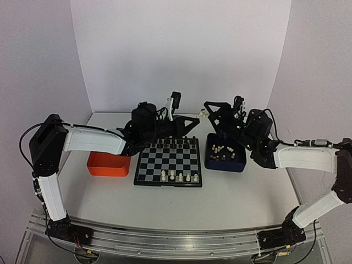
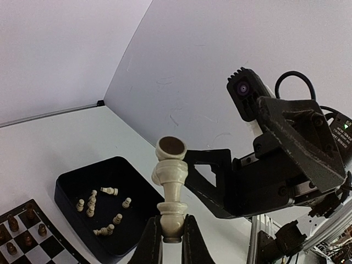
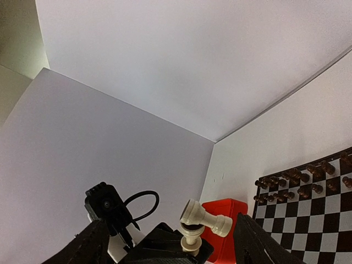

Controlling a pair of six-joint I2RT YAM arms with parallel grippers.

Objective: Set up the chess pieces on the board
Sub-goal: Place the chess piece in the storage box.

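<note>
My left gripper point(image 2: 171, 234) is shut on the head end of a cream-white chess piece point(image 2: 171, 190), holding it base-up above the table behind the board point(image 1: 144, 165). A second cream piece point(image 3: 212, 219) clings tilted to that base. My right gripper point(image 3: 176, 247) is open, its fingers point(image 3: 258, 245) wide on either side of the two pieces and touching neither. In the top view both grippers meet near the cream pieces point(image 1: 202, 114). Several cream pieces point(image 1: 180, 176) stand on the board's near row. More lie in the dark blue tray point(image 1: 225, 166).
Dark pieces point(image 1: 170, 144) fill the board's far rows. An orange tray point(image 1: 108, 164) sits left of the board. The blue tray point(image 2: 118, 176) holds several loose cream pieces. White walls close in at the back and sides.
</note>
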